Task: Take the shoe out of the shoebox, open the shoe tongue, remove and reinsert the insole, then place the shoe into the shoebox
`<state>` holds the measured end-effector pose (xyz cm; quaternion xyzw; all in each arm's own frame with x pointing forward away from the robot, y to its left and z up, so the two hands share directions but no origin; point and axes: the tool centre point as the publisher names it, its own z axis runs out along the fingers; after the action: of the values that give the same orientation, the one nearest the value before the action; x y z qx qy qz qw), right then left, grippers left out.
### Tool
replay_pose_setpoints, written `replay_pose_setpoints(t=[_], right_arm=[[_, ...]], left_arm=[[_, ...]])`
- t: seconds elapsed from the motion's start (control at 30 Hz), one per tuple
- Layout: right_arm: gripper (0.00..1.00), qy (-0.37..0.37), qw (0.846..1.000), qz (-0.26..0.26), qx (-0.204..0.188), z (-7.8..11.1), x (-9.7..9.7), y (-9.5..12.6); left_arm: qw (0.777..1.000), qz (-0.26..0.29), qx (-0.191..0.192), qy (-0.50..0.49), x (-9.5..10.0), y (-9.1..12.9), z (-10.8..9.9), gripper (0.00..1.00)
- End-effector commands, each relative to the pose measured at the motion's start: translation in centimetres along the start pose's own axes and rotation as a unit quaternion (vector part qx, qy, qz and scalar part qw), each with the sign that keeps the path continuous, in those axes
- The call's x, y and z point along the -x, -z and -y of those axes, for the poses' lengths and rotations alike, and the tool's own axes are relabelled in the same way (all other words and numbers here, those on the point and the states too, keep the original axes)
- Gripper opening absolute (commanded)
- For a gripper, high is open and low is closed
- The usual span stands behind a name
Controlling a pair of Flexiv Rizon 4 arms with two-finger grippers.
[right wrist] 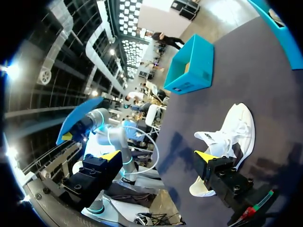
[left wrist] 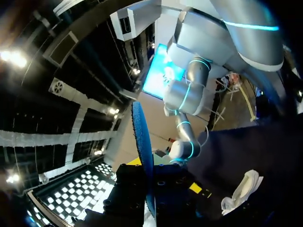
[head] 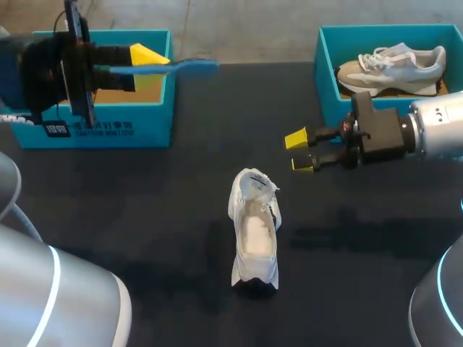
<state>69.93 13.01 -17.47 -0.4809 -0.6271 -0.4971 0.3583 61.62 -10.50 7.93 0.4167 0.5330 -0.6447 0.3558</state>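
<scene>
Sneaker of white fabric (head: 255, 231) sits opening-up mid-way along the black table (head: 145, 210), outside both boxes. The left gripper (head: 141, 65) hangs over the teal cardboard shoebox (head: 108, 130), fingers clamped on a flat blue insole (head: 192, 66). The right gripper (head: 300, 152), jaws spread and empty, hovers beside a second teal box (head: 325, 72) containing a beige-and-white sneaker (head: 394, 69).

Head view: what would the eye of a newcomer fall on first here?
A white shoe stands alone in the middle of the dark table, its opening facing up. At the left, the left gripper holds a blue insole above the edge of a blue box. At the right, the right gripper is open and empty beside a second blue box with another shoe inside.
</scene>
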Motion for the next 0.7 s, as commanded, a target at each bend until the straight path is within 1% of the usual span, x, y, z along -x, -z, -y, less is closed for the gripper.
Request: replay_pose_setpoints(t=[0.03, 0.17, 0.27, 0.33, 0.37, 0.43, 0.47, 0.53, 0.7], right_arm=[[1.00, 0.000, 1.000, 0.000, 0.001, 0.0, 0.0, -0.1], [1.00, 0.000, 1.000, 0.000, 0.001, 0.0, 0.0, -0.1], [1.00, 0.000, 1.000, 0.000, 0.001, 0.0, 0.0, -0.1], [1.00, 0.000, 1.000, 0.000, 0.001, 0.0, 0.0, -0.1], [1.00, 0.000, 1.000, 0.000, 0.001, 0.0, 0.0, -0.1], [1.00, 0.000, 1.000, 0.000, 0.001, 0.0, 0.0, -0.1], [1.00, 0.000, 1.000, 0.000, 0.001, 0.0, 0.0, -0.1], [1.00, 0.000, 1.000, 0.000, 0.001, 0.0, 0.0, -0.1], [1.00, 0.000, 1.000, 0.000, 0.001, 0.0, 0.0, -0.1]], left_arm=[[0.991, -0.012, 0.023, -0.130, -0.3, 0.0, -0.4, 0.00], [0.981, -0.002, 0.038, -0.191, -1.3, 0.0, -0.5, 0.00], [0.976, 0.011, 0.029, -0.215, -2.3, 0.0, -0.4, 0.00], [0.974, 0.018, 0.022, -0.224, -3.0, -0.1, -0.7, 0.00], [0.972, 0.016, 0.032, -0.231, -3.3, -0.1, -1.0, 0.00], [0.968, 0.020, 0.036, -0.246, -4.0, -0.2, -1.6, 0.00], [0.964, 0.012, 0.043, -0.261, -4.4, -0.4, -1.9, 0.00], [0.963, 0.013, 0.041, -0.267, -5.3, -0.7, -2.6, 0.00], [0.955, -0.002, 0.050, -0.292, -7.9, -1.5, -4.5, 0.00]])
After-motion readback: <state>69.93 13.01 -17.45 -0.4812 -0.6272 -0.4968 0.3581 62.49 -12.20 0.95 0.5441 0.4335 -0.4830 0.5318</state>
